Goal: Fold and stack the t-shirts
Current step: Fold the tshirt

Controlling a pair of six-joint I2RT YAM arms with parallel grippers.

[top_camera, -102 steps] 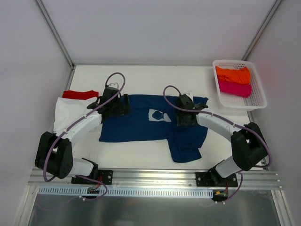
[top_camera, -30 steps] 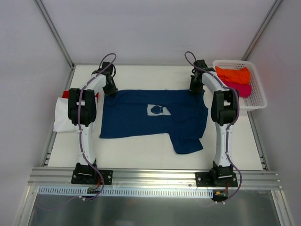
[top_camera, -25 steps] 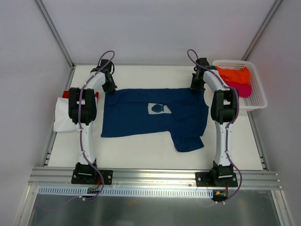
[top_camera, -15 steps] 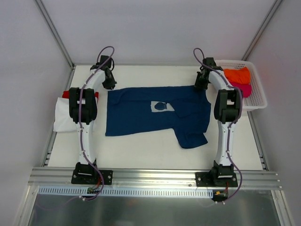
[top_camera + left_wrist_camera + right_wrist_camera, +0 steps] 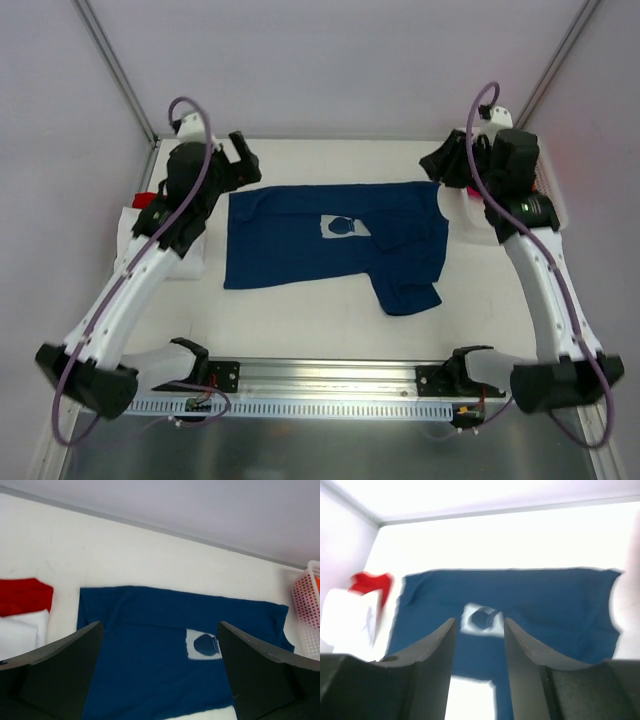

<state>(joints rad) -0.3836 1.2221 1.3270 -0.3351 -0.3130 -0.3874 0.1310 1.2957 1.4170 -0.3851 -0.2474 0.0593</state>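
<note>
White surface (image 5: 300, 325): left tool (image 5: 241, 160) wide, right tool (image 5: 447, 164) narrower, both empty; my uneven pinch could bunch the navy t-shirt (image 5: 290, 248).

Near strip: bare white table (image 5: 300, 320) between flat navy blue cloth t-shirt (image 5: 320, 250) and metal rail (image 5: 330, 372), passable.
Left edge: white cloth tee (image 5: 22, 630) and red cloth tee (image 5: 22, 595) block.
Far right: white plastic mesh basket (image 5: 307, 605).
</note>
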